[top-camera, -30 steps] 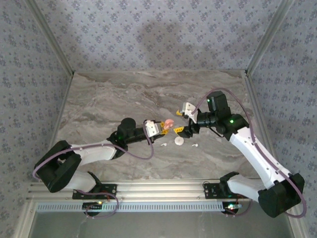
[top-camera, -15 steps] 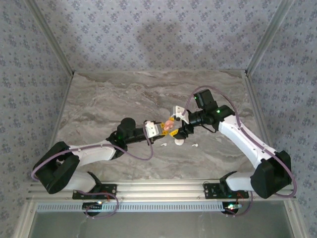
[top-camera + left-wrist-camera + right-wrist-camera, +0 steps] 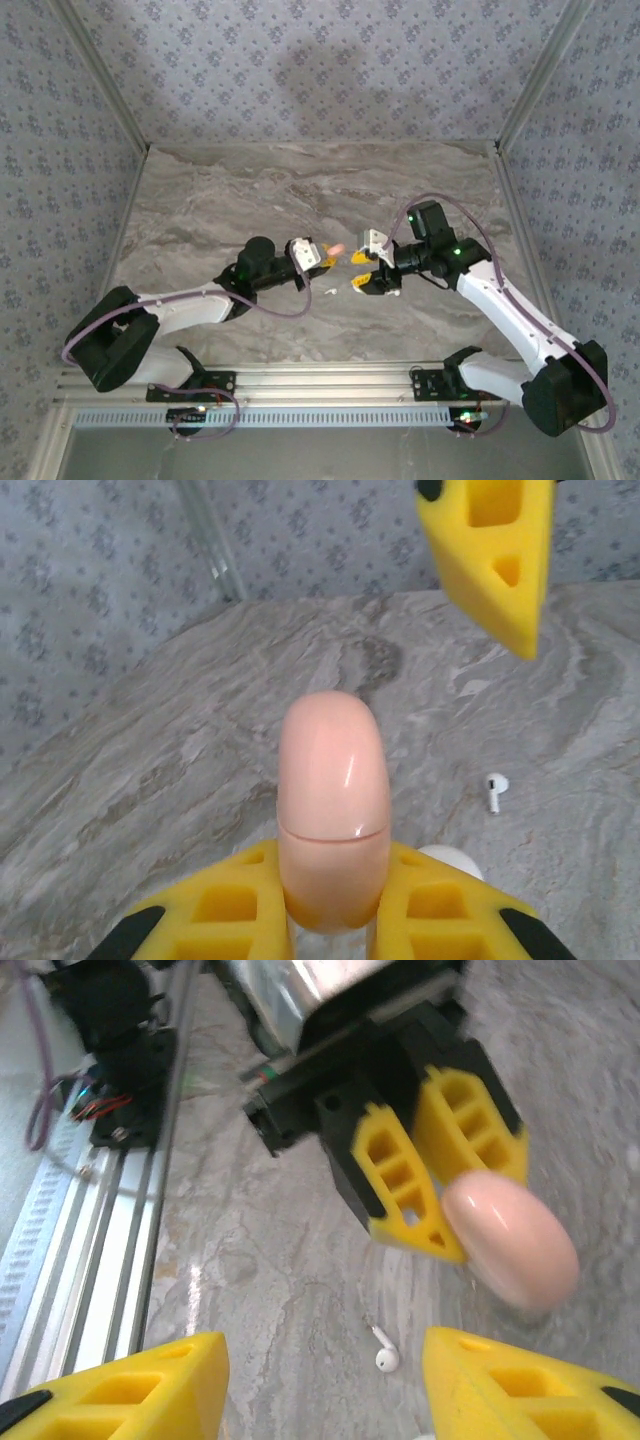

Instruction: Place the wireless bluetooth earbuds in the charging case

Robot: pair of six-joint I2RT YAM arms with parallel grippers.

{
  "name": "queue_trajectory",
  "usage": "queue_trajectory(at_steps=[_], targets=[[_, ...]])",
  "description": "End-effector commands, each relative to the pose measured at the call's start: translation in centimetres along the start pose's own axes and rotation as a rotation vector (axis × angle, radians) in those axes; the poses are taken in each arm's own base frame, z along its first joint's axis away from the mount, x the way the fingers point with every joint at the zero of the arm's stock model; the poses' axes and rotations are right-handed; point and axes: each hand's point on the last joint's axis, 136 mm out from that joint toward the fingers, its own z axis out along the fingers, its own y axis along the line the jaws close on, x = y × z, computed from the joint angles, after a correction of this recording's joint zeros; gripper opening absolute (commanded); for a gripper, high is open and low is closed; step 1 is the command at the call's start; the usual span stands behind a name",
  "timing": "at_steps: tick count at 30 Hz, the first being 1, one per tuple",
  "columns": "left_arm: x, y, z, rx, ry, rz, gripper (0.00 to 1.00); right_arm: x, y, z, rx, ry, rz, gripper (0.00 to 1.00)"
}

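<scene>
Left fingers (image 3: pixel 235 912) clamp case (image 3: pixel 332 800); earbud (image 3: pixel 386 1357) near right fingers (image 3: pixel 130 1385)

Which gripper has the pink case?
The left gripper, its jaws shut on the pink case; the right gripper hovers beside it with jaws apart.

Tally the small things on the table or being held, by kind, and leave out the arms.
Case: 1
Earbuds: 2
White disc, partly hidden: 1
Total: 4
</scene>
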Motion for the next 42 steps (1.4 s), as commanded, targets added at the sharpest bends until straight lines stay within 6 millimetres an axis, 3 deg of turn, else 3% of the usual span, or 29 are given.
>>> queue_trajectory(at_steps=[1,6,8,12,16,23,32,42], targets=[[-0.7,2.8,-0.2,-0.088,0.032,-0.173,0.11,0.5,-4.8,-0.3,0.236,0.021,0.256,0.56],[2.1,5.9,-0.6,-0.167,0.15,-0.526,0.12,5.3,-8.8,-0.7,0.496,0.178,0.796,0.61],[3.8,7.0,-0.9,-0.195,0.21,-0.705,0.12,7.4,-8.9,-0.4,0.548,0.257,0.948,0.63],[6.5,8.0,-1.7,-0.196,0.289,-1.019,0.12,9.8,-8.4,1.3,0.577,0.326,1.134,0.63],[8.4,8.9,-2.5,-0.223,0.352,-1.21,0.12,11.7,-8.0,1.9,0.664,0.433,1.195,0.69],[11.3,9.4,-3.3,-0.254,0.465,-1.355,0.15,14.6,-7.0,3.7,0.683,0.668,1.219,0.77],[14.8,9.4,-3.7,-0.263,0.545,-1.487,0.16,16.6,-6.4,6.4,0.625,0.781,1.248,0.76],[17.1,10.0,-6.0,-0.331,0.598,-1.523,0.22,17.8,-5.4,7.3,0.584,0.832,1.29,0.67]])
